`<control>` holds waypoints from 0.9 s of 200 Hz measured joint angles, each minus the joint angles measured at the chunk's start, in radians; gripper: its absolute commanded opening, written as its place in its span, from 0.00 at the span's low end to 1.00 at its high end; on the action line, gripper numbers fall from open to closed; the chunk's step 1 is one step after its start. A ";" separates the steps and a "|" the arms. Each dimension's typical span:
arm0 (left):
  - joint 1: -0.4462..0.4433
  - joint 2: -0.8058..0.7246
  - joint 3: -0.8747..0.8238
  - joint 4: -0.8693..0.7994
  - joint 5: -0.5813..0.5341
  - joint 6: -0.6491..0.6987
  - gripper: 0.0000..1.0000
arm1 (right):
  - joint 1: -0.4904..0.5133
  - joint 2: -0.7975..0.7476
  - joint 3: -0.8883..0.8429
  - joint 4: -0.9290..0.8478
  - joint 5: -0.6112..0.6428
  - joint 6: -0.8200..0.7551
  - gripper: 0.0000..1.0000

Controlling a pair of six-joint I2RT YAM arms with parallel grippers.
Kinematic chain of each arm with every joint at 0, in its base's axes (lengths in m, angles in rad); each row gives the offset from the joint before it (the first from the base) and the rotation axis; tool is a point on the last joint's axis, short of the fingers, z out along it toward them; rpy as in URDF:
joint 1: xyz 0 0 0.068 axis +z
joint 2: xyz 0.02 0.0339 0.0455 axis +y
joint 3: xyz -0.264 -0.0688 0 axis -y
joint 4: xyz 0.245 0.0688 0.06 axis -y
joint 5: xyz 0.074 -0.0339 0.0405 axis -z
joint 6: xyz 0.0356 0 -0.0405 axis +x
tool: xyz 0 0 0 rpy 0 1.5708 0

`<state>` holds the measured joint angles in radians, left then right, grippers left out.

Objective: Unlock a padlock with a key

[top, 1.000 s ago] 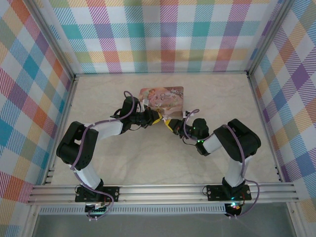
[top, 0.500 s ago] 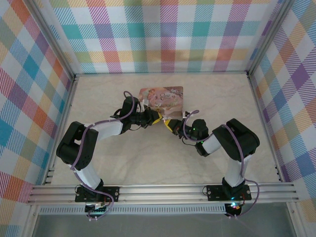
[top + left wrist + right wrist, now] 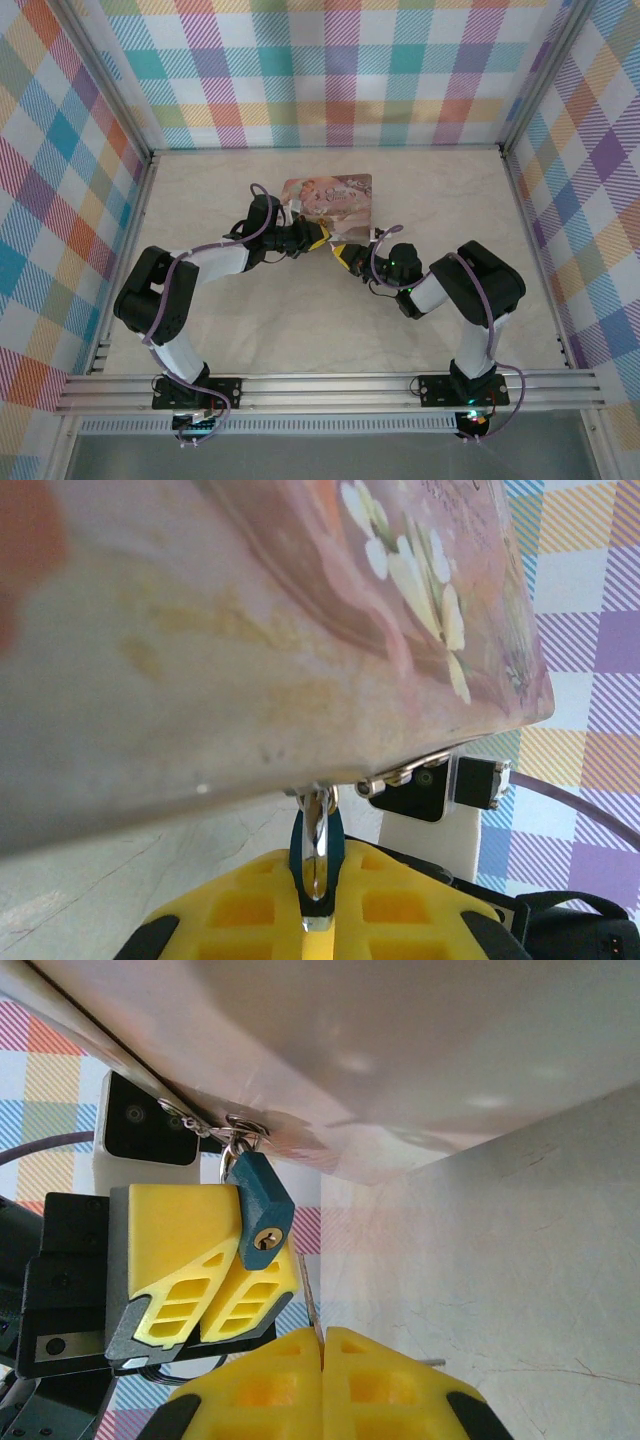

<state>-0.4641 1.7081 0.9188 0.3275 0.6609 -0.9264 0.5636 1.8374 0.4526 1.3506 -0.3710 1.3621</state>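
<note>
The small blue-grey padlock [image 3: 258, 1210] hangs by its thin shackle [image 3: 317, 830] from the clasp of the pink illustrated tin [image 3: 328, 198]. My left gripper [image 3: 318, 920] is shut on the padlock body, its yellow fingers [image 3: 190, 1260] on either side. The brass keyhole [image 3: 265, 1239] faces the right wrist camera. My right gripper [image 3: 322, 1355] is shut on the thin silvery key [image 3: 314, 1318]. The key's blade points up, with its tip just below and right of the padlock, outside the keyhole. In the top view both grippers [image 3: 318, 240] [image 3: 345, 252] meet at the tin's near edge.
The tin looms close above both wrist cameras, tilted up off the pale marble-patterned table [image 3: 300, 320]. Checked walls [image 3: 340, 70] enclose the table on three sides.
The right gripper has edged slightly left toward the padlock. The left arm and the tin have held still.
</note>
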 measured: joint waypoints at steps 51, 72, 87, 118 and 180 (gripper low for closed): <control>0.000 0.000 -0.013 0.016 0.002 -0.001 0.10 | 0.000 0.000 0.006 0.000 0.003 0.000 0.00; 0.000 0.000 -0.014 0.016 0.003 -0.001 0.10 | 0.000 -0.007 0.006 0.000 0.003 0.000 0.00; 0.000 0.000 -0.014 0.016 0.004 -0.001 0.10 | 0.000 -0.016 0.006 0.000 0.003 0.000 0.00; 0.000 0.000 -0.014 0.019 0.004 -0.001 0.10 | 0.000 -0.018 0.008 0.000 0.003 0.000 0.00; 0.000 0.000 -0.015 0.039 0.003 -0.002 0.10 | 0.000 -0.018 0.016 -0.002 0.002 0.000 0.00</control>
<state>-0.4637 1.7077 0.9035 0.3660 0.6640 -0.9287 0.5632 1.8198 0.4690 1.3491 -0.3691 1.3617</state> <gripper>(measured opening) 0.103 0.051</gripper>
